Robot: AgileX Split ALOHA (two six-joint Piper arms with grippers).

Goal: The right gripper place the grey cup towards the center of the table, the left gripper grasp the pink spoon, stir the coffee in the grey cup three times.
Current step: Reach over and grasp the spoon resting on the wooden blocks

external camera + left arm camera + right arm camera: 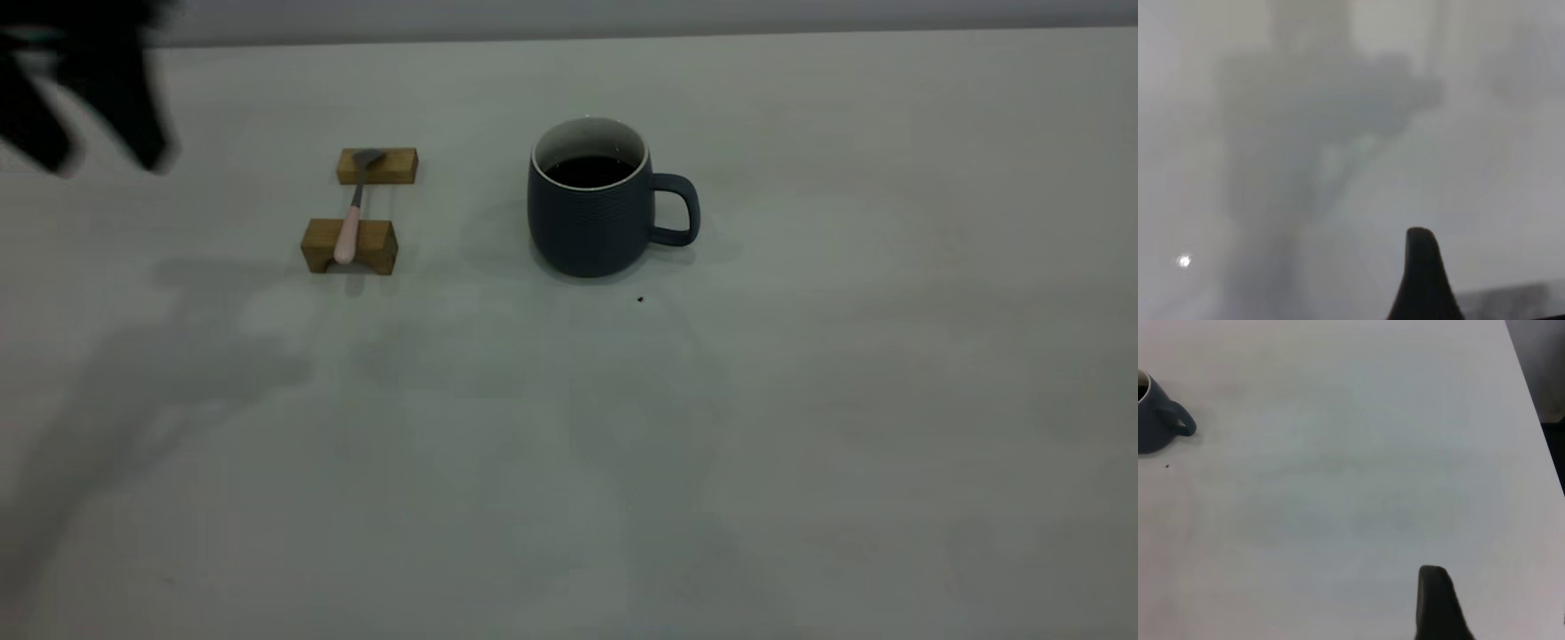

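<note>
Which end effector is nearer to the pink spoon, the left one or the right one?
Left. The left end effector hangs at the table's far left corner, apart from the pink spoon on its wooden blocks. The right one is outside the exterior view, beyond the grey cup.

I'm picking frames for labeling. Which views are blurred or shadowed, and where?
Exterior view: the left gripper is a motion-blurred dark shape at the upper left; soft shadows spread over the table; the grey cup and pink spoon look sharp. Left wrist view: hazy, mostly shadow. Right wrist view: clear, evenly lit.
</note>
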